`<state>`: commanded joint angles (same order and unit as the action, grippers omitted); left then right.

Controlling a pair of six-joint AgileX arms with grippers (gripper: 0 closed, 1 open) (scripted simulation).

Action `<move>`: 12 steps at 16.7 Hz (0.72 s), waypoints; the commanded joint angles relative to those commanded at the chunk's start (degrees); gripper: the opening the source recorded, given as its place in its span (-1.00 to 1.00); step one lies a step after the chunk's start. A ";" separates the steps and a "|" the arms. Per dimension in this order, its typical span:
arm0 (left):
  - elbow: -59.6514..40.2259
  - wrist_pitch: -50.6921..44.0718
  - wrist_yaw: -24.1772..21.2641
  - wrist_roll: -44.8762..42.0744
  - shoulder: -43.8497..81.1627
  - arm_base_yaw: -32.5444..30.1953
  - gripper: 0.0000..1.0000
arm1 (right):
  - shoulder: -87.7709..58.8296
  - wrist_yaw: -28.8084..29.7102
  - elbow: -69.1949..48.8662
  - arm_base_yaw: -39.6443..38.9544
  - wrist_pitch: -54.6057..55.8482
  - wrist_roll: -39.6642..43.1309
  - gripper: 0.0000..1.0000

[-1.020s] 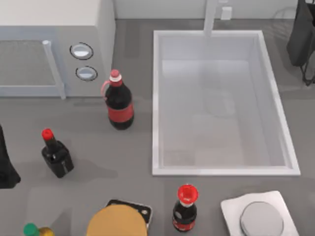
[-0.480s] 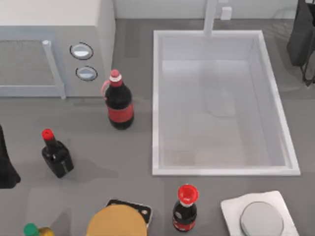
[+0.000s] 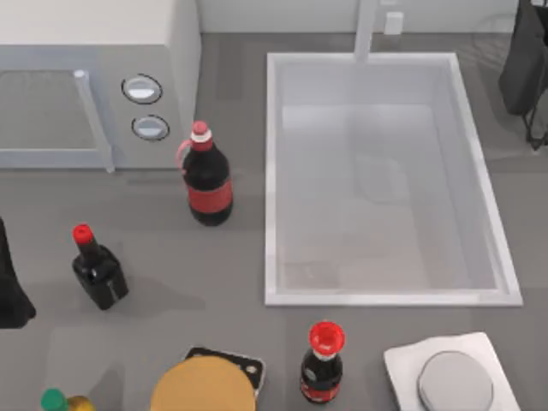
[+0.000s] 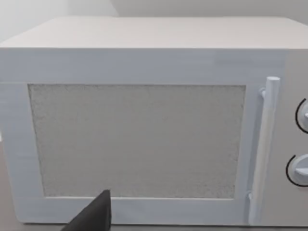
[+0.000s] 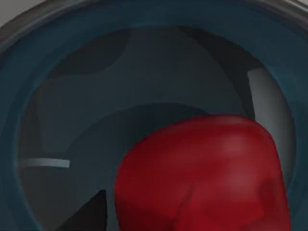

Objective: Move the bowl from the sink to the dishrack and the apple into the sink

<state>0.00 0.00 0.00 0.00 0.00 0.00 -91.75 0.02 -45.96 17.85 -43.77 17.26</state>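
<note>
Apple [image 5: 202, 178] close-up, cut off, over bowl [image 5: 96, 86]

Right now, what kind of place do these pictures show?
Most likely a rendered kitchen counter: a white sink with a faucet post, a microwave beside it, and dark bottles standing on the grey worktop.

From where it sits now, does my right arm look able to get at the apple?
Probably yes. In the right wrist view the apple sits close below the camera, in front of the bowl's dark teal inside, with nothing across it. Whether it rests in the bowl or is already gripped, I cannot tell.
</note>
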 joint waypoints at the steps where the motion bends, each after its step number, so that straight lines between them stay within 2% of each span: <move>1: 0.00 0.00 0.00 0.00 0.00 0.00 1.00 | -1.18 0.00 1.45 -0.01 2.82 -0.03 1.00; 4: 0.00 0.00 0.00 0.00 0.00 0.00 1.00 | -3.86 -0.01 4.56 0.00 8.17 -0.07 1.00; 9: 0.00 0.00 0.00 0.00 0.00 0.00 1.00 | -4.25 -0.01 4.99 0.01 8.80 -0.07 1.00; 12: 0.00 0.00 0.00 0.00 0.00 0.00 1.00 | -4.25 -0.01 4.99 0.01 8.80 -0.07 0.55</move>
<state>0.00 0.00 0.00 0.00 0.00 0.00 -96.00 0.01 -40.97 17.86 -34.97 17.19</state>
